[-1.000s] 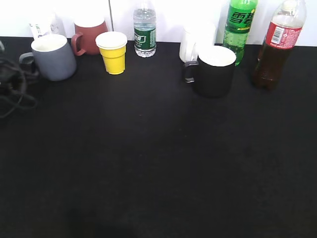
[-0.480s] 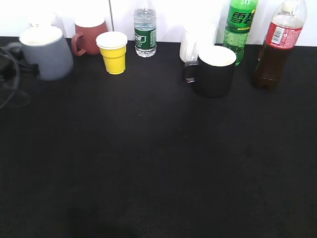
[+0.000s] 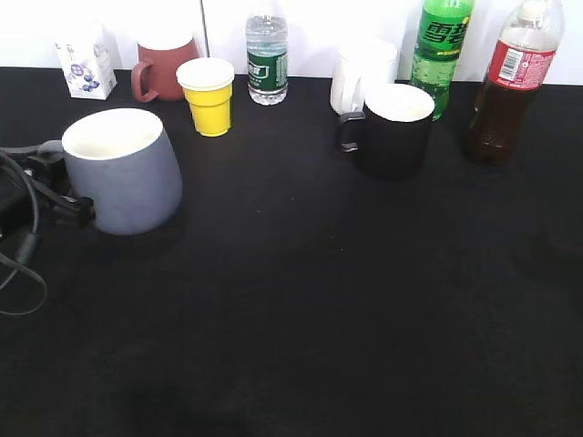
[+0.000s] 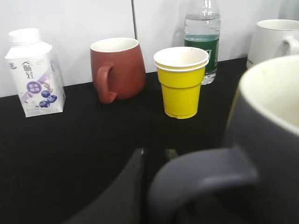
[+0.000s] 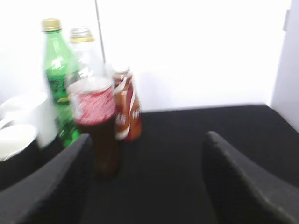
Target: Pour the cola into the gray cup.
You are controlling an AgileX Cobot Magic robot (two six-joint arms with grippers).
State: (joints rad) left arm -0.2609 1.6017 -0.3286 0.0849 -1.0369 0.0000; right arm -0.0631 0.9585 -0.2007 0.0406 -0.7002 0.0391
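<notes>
The gray cup point(image 3: 123, 173) is a blue-gray mug with a white inside, held tilted at the left of the table. My left gripper point(image 3: 66, 196) is shut on its handle. In the left wrist view the cup point(image 4: 273, 140) fills the right side and my left gripper point(image 4: 154, 154) grips the handle point(image 4: 201, 177). The cola point(image 3: 506, 86) stands upright at the far right back, with dark liquid and a red label. In the right wrist view the cola point(image 5: 96, 121) stands ahead to the left of my right gripper point(image 5: 148, 137), which is open, empty and apart from it.
Along the back wall stand a milk carton point(image 3: 84, 68), a dark red mug point(image 3: 168, 68), a yellow paper cup point(image 3: 209, 96), a water bottle point(image 3: 266, 59), a white mug point(image 3: 363, 77), a black mug point(image 3: 393, 127) and a green soda bottle point(image 3: 442, 45). A smaller brown-labelled bottle point(image 5: 126, 105) stands behind the cola.
My left gripper has carried the gray cup from the back left corner forward and to the right, and it is now tilted. The milk carton behind it has come into view.
</notes>
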